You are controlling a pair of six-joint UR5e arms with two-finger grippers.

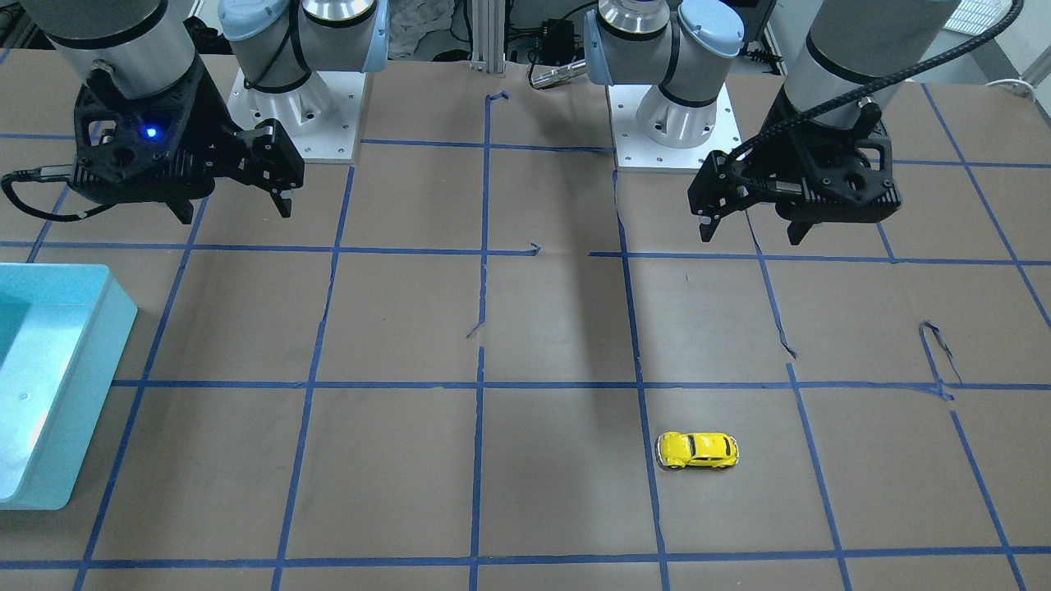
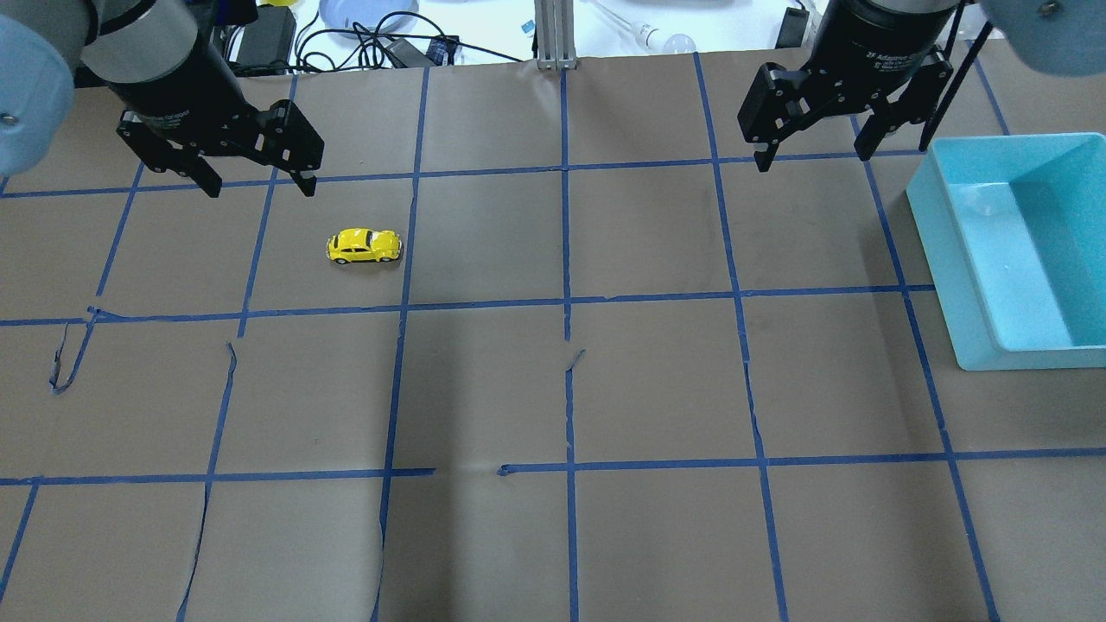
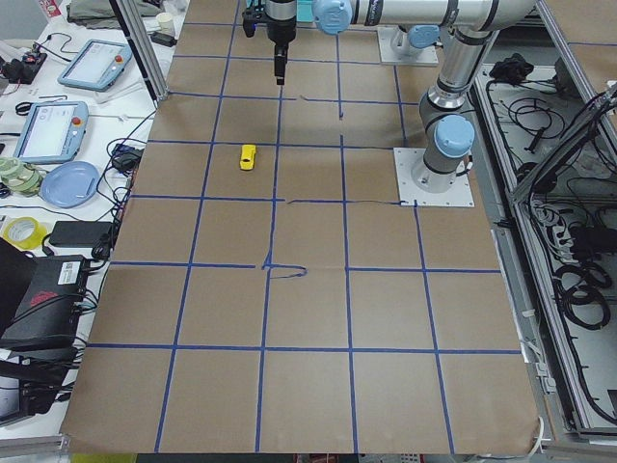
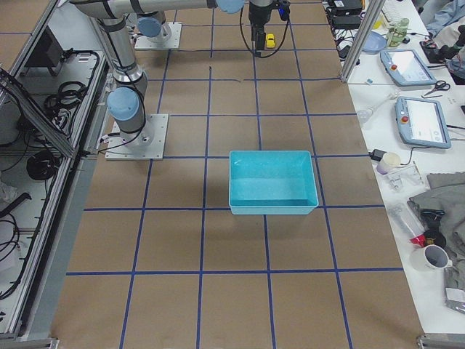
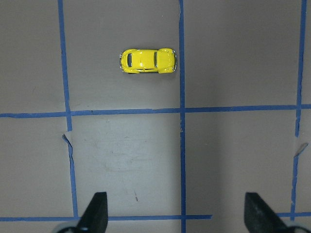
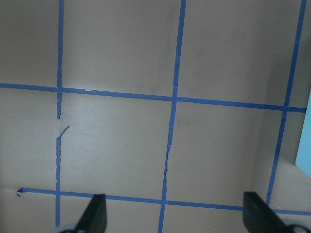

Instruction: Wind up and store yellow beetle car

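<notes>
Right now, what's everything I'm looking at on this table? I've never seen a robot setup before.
yellow beetle car: one, bright yellow, on the table at the robot's left
bin: one, turquoise, empty, on the table at the robot's right
table: one, brown paper crossed by blue tape lines
handheld screens: two, grey, off the table, beyond its far edge
left gripper: one, black, open, above the table near the yellow beetle car
right gripper: one, black, open, above the table near the bin
</notes>
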